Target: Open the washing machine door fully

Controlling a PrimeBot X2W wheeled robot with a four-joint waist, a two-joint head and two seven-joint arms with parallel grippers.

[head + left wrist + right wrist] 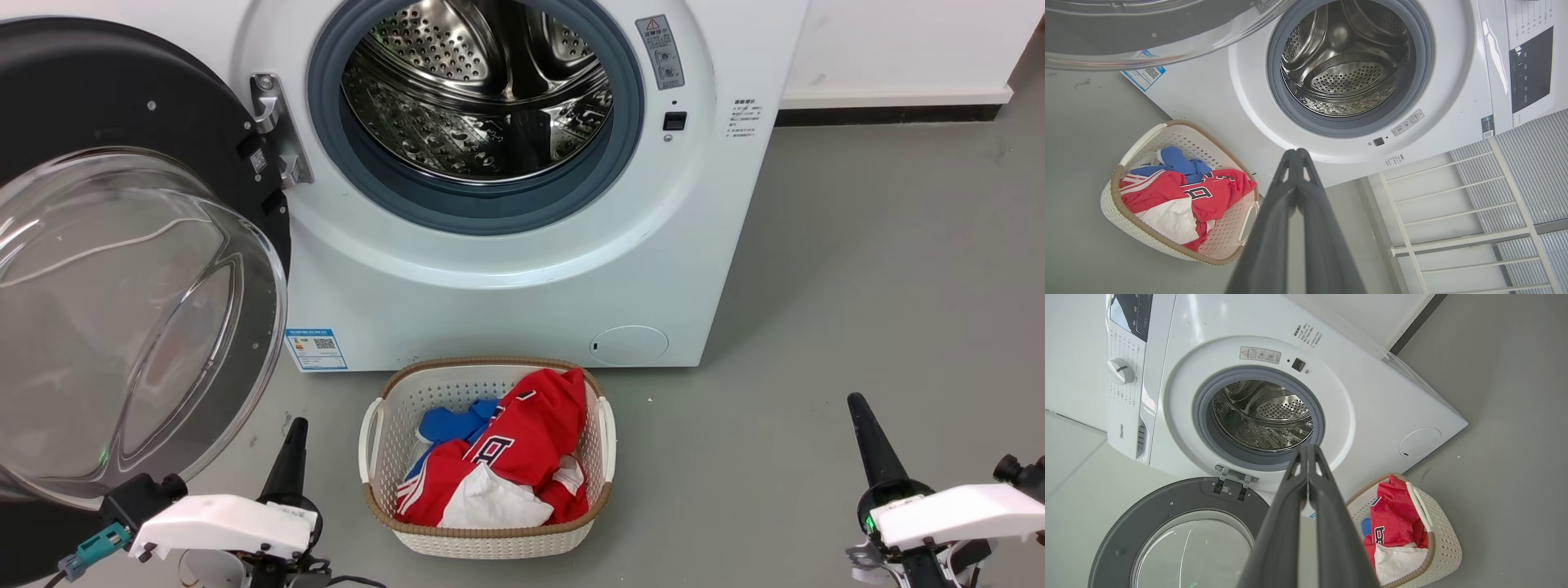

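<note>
Washing machine door (98, 90), glossy black round bulging glass, stands open; left claw (1296, 155), right claw (1309, 451) pinched narrow.

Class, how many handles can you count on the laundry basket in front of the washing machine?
2: one white handle on the laundry basket's left side, another white handle on its right side.

The washing machine door (106, 90) hangs swung wide at the left, walling off that side. The drum mouth (482, 90) gapes unobstructed. A laundry basket (490, 543) stands just before the washing machine (506, 286). Open floor (857, 286) lies to the right.
</note>
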